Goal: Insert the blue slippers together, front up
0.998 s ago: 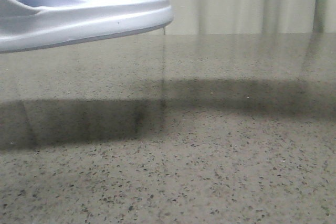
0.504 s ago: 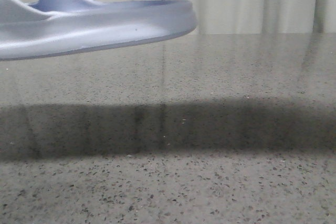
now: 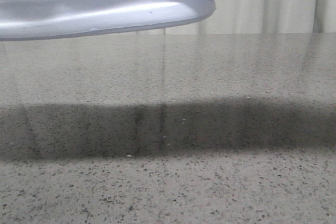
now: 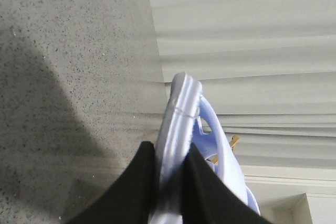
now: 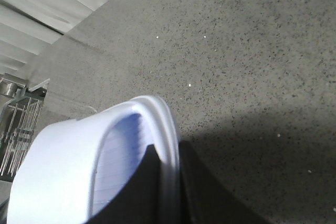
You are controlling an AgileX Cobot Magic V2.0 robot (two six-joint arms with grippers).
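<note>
Speckled bench lay bare below. My left claw pinched one slipper by its sole edge; my right claw gripped the other slipper, both airborne at eleven o'clock. I judged slow, aligned nesting best.

Pale blue slippers, speckled grey table

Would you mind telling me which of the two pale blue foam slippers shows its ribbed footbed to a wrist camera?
The pale blue foam slipper in the right gripper: its ribbed footbed faces the camera. The slipper in the left gripper shows only its edge and strap.
</note>
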